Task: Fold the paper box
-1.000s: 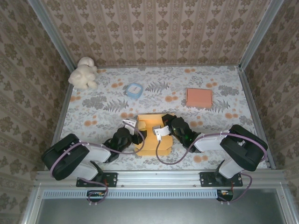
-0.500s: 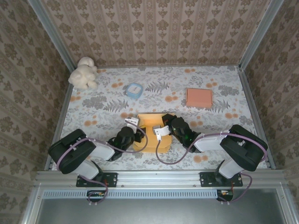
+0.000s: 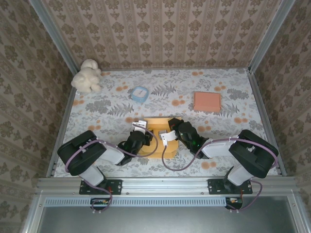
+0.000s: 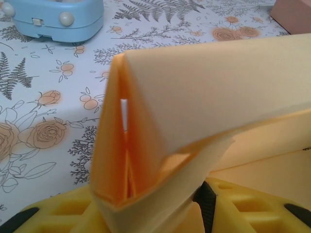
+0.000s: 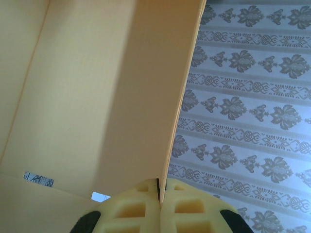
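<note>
The orange paper box (image 3: 158,145) lies near the table's front edge between both arms. My left gripper (image 3: 144,135) is at its left side. In the left wrist view the yellow fingers (image 4: 53,213) are half open around a doubled-over, raised wall of the paper box (image 4: 209,97). My right gripper (image 3: 169,136) is at the box's right side. In the right wrist view it (image 5: 159,193) pinches the thin edge of an upright wall of the paper box (image 5: 121,87), pads tight together.
A light blue gadget (image 3: 139,93) lies behind the box, also close ahead in the left wrist view (image 4: 58,19). A flat pink box (image 3: 207,101) sits back right. A white plush toy (image 3: 86,75) stands in the back left corner. Patterned walls enclose the table.
My left arm has swung rightward and its gripper has pushed the box's left wall up and inward. The box's footprint looks narrower. The right gripper has stayed in place.
</note>
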